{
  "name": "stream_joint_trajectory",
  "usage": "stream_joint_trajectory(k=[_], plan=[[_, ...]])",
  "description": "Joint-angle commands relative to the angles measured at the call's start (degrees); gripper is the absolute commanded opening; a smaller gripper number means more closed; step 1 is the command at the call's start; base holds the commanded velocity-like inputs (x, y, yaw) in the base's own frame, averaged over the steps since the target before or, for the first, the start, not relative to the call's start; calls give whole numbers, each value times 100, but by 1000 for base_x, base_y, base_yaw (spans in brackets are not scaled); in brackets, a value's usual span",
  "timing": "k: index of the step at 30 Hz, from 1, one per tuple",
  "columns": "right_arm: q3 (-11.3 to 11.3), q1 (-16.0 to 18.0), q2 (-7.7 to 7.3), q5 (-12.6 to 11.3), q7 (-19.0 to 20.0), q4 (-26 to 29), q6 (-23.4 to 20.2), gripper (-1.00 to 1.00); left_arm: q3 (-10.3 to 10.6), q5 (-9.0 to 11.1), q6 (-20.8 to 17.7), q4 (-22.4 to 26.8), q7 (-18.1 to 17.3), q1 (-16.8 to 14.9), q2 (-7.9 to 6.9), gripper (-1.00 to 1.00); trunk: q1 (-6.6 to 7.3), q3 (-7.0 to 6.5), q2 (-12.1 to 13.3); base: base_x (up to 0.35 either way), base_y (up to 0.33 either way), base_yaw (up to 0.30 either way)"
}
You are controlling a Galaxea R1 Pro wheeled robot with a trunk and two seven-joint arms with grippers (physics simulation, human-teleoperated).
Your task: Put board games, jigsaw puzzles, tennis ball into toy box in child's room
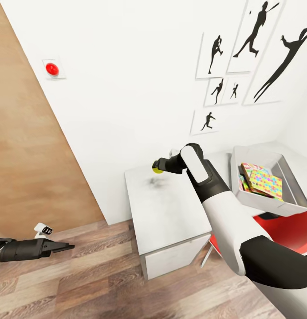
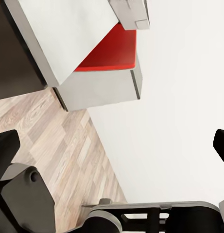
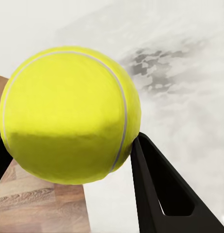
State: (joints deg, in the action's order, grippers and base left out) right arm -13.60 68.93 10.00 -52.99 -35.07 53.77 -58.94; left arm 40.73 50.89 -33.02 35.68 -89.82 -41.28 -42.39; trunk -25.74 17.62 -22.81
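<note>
Two multicoloured jigsaw squares [image 1: 265, 183] are held in the pale grey flared plastic bin [image 1: 290, 179]. The small yellow-green ball [image 3: 70, 114] is clamped by the right gripper [image 1: 159, 167] above the mottled grey-white desk [image 1: 167, 212]. The left gripper [image 1: 60, 247], low over the wood-plank floor [image 1: 82, 283], is seen with fingers wide apart.

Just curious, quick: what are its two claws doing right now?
Left gripper: empty; open.
Right gripper: closed on the tennis ball.

The right gripper [image 1: 157, 168] held the tennis ball [image 1: 156, 169] above the table [image 1: 162, 212]. Farther right sat the toy box [image 1: 290, 180] with 2 jigsaw puzzles [image 1: 265, 182] inside. The left gripper [image 1: 67, 247] hung low over the wood floor [image 1: 82, 283], fingers wide apart.
</note>
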Motion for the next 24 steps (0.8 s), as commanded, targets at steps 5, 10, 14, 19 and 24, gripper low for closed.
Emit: stream_joint_trajectory(k=[5,10,14,19,24], plan=[[-9,0,0,-71,-78,-3,-3,-100,43,35,-57,1,-18,-11,-13,100,-4,-37,-11,0,0,0],[-7,-1,0,-72,-71,-1,-3,-100,41,35,-57,1,-18,-11,-7,100,-4,-84,-11,0,0,0],[-3,1,0,-71,-70,2,-3,-100,42,35,-62,1,-18,-11,-10,100,-4,-123,-11,0,0,0],[-10,-1,0,-77,-70,-13,-3,-100,42,35,-58,1,-18,-11,-13,100,-4,-170,-11,0,0,0],[-11,1,0,-80,-71,-18,-5,-100,42,35,-56,1,-18,-11,-10,100,-4,-218,-11,0,0,0]])
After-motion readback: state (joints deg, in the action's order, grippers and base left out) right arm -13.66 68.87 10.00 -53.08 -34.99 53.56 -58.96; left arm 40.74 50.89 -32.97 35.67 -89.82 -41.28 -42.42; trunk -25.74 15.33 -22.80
